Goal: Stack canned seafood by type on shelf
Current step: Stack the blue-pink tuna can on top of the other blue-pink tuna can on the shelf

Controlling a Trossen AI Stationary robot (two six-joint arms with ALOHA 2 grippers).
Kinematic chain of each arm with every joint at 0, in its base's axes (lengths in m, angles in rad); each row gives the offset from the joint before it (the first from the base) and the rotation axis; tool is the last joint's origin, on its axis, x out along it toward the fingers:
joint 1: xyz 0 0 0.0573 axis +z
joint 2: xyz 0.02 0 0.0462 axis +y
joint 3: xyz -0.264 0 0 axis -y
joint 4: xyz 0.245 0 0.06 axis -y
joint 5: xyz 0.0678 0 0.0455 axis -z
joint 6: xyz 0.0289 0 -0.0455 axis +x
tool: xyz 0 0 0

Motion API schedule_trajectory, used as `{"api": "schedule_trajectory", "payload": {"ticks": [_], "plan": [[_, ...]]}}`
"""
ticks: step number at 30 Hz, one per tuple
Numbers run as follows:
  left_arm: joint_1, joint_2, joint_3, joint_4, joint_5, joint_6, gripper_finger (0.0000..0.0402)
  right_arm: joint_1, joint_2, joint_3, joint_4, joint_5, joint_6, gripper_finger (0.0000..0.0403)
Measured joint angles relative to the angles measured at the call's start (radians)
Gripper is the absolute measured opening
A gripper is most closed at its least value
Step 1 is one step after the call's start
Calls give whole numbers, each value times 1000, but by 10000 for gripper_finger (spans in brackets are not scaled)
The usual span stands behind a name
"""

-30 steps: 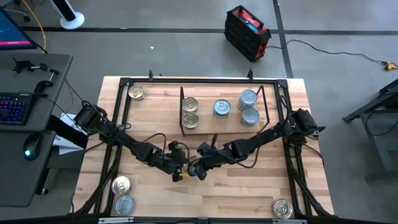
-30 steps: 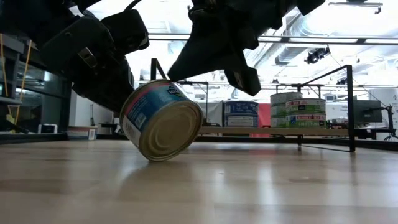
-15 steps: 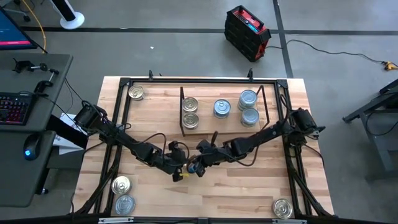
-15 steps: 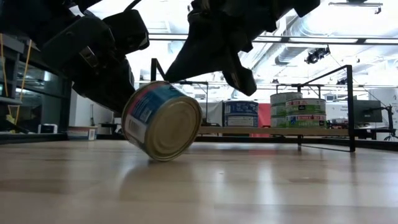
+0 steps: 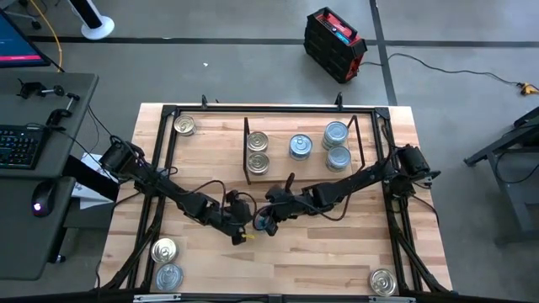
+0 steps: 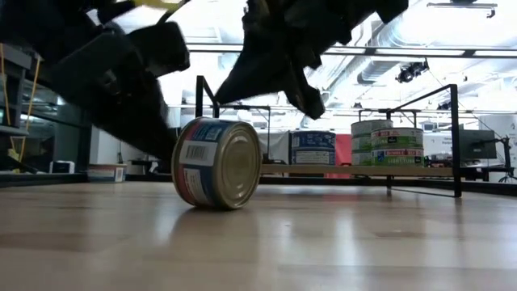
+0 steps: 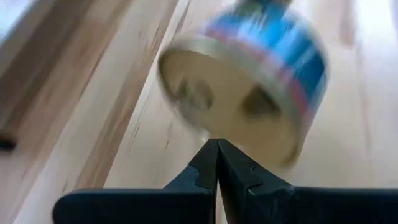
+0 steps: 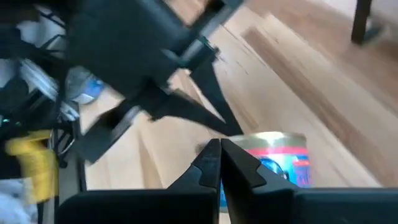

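Note:
One tin (image 6: 218, 163) with a blue label and a gold end lies on its side on the tabletop near the centre (image 5: 268, 225). My left gripper (image 7: 217, 146) is shut, its tips pointing at the lower rim of the tin's gold end (image 7: 236, 112). My right gripper (image 8: 219, 149) is shut too and hangs above the tin, which shows beyond it (image 8: 277, 163). The shelf (image 5: 299, 175) lies toward the far edge and carries two gold-lidded tins (image 5: 258, 151) and three silver-blue ones (image 5: 335, 145). My left gripper's shut tips stand right at the rim of the tin's gold end (image 7: 208, 134), coming level along the table. The blur keeps me from telling whether they touch. My right gripper touches nothing that I can see.
Loose tins stand on the tabletop: a gold one at the far left (image 5: 184, 126), two at the near left corner (image 5: 166, 263), one at the near right corner (image 5: 383, 281). The shelf's black brackets (image 6: 454, 137) rise behind the work spot. Bare wood lies near the middle (image 5: 337, 252).
The tin was tilted, propped against my left gripper with its rim on the wood. It has come down onto its side and turned, showing more of its label in the low view. My left gripper is blurred with motion. My right gripper has drawn slightly up and toward the far edge.

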Motion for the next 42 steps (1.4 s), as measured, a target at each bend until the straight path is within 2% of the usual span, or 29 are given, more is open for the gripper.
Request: {"api": "schedule_trajectory", "payload": {"ticks": [2,5,9,12,18,21,24,30,38,42], "plan": [[4,-30,0,-69,31,-48,0,-7,-26,0,1,-13,-46,0],[2,-78,1,-161,58,-110,0,-24,-57,3,3,-96,-183,1],[-25,-149,0,-239,58,-165,0,-44,-40,105,-182,-231,-374,33],[-60,-203,0,-283,58,-216,0,-48,-5,226,-369,-270,-552,89],[-138,-311,1,-299,57,-368,0,-60,89,490,-703,-291,-855,239],[-172,-360,1,-293,52,-447,0,-62,156,601,-867,-243,-993,303],[-198,-393,0,-301,51,-522,0,-63,233,692,-973,-219,-1133,344],[-220,-421,0,-261,50,-609,0,-57,365,801,-1039,-196,-1289,364],[-237,-422,0,-124,50,-591,0,-57,434,850,-1033,-185,-1322,363],[-237,-463,0,-115,50,-556,0,-56,439,851,-1026,-178,-1336,342]]}}
